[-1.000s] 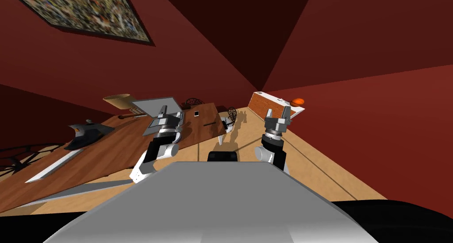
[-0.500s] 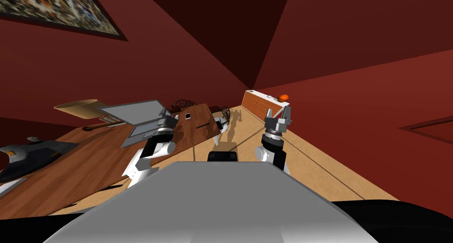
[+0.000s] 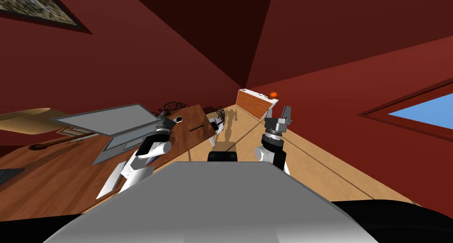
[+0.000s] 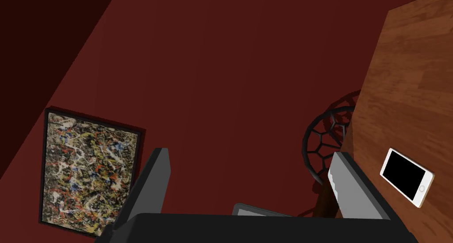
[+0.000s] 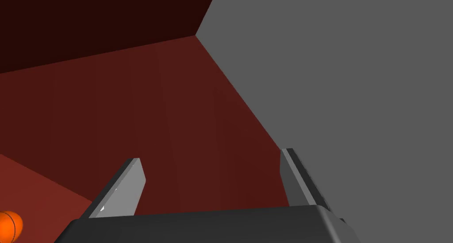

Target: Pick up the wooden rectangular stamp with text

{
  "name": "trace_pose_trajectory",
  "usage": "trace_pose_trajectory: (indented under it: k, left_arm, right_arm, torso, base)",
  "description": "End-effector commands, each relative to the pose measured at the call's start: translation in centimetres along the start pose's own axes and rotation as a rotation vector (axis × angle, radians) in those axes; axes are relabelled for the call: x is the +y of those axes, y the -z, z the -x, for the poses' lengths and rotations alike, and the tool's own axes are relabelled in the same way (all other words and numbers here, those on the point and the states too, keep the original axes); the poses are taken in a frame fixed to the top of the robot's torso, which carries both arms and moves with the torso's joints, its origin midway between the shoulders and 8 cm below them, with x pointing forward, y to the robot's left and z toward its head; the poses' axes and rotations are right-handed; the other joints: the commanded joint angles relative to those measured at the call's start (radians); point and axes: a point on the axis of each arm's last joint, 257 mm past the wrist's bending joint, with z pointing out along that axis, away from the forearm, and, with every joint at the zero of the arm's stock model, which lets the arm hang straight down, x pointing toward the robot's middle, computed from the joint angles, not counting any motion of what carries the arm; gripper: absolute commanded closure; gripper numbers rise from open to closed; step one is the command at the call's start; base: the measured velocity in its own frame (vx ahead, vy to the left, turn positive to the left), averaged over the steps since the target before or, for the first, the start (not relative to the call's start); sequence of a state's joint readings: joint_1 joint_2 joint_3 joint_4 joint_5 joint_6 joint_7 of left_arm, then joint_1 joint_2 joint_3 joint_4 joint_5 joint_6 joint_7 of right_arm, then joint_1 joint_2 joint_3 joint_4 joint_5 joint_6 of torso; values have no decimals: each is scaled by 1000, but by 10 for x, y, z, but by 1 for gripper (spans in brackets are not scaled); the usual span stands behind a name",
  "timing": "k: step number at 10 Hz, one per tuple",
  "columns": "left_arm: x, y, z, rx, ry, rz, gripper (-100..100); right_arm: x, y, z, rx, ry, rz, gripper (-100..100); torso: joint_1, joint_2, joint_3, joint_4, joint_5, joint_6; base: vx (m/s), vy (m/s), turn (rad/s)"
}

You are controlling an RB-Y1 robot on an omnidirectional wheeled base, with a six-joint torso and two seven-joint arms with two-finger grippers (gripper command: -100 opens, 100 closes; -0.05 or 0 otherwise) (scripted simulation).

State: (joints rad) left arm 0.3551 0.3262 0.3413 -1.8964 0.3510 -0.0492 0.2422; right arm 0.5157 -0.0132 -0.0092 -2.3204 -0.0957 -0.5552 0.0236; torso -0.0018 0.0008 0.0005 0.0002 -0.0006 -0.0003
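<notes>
own base nearer desk (image 3: 53, 178)

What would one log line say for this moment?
left gripper: open, above desk near phone | right gripper: open, empty | stamp: not yet held

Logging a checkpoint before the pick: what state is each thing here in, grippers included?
Laptop: lid open.
Phone: lying flat on the desk, screen black.
Left gripper: open, holding nothing.
Right gripper: open, holding nothing.
</notes>
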Motion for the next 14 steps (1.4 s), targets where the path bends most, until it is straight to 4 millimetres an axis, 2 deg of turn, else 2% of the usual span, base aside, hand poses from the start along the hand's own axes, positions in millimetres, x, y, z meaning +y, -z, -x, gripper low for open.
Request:
trace_pose_trajectory:
  k: [1,2,4,5,6,7,8,9,10,11,12,13,14]
  left_arm:
    - [14,-1,9,-25,9,49,-100]
    - [25,-3,29,-60,23,86,-100]
    - [32,-2,31,-67,23,116,-100]
    - [47,-2,53,-108,38,167,-100]
    - [51,-2,54,-112,39,185,-100]
    - [64,-1,72,-148,54,240,-100]
    - [71,2,77,-159,55,256,-100]
    - [78,2,92,-189,71,296,-100]
    - [91,7,99,-208,74,329,-100]
    - [96,9,117,-241,89,354,-100]
    - [109,15,122,-257,93,400,-100]
    - [110,15,122,-258,93,403,-100]
    - [121,21,142,-300,112,447,-100]
  right_arm:
    - [0,0,0,0,0,0,0]
    - [0,0,0,0,0,0,0]
    - [0,0,0,0,0,0,0]
    - [0,0,0,0,0,0,0]
    - [0,0,0,0,0,0,0]
    - [0,0,0,0,0,0,0]
    - [0,0,0,0,0,0,0]
    - [0,0,0,0,0,0,0]
    - [0,0,0,0,0,0,0]
    - [0,0,0,0,0,0,0]
    - [0,0,0,0,0,0,0]
    - [0,0,0,0,0,0,0]
    - [0,0,0,0,0,0,0]
  torso:
    - [0,0,0,0,0,0]
    - [0,0,0,0,0,-1]
    - [1,0,0,0,0,-1]
    - [1,1,1,0,0,-1]
    - [1,0,0,0,0,0]
    - [1,0,0,0,0,-1]
    - [1,0,0,0,0,0]
    - [1,0,0,0,0,-1]
    - [1,0,0,0,0,0]
    - [2,0,0,0,0,-1]
    - [1,0,0,0,0,0]
    - [2,0,0,0,0,-2]
    - [2,1,0,0,0,-2]
  base:
    - [12,-30,-148]
    - [11,-37,-306]
    - [5,-17,-65]
    - [14,-28,-291]
    - [15,-17,-169]
    - [18,-30,-252]
    - [18,-19,-151]
    - [24,-17,-298]
    - [18,-10,-139]
    - [23,-19,-289]
    - [22,-9,-132]
    - [8,-5,43]
    - [18,-11,-243]
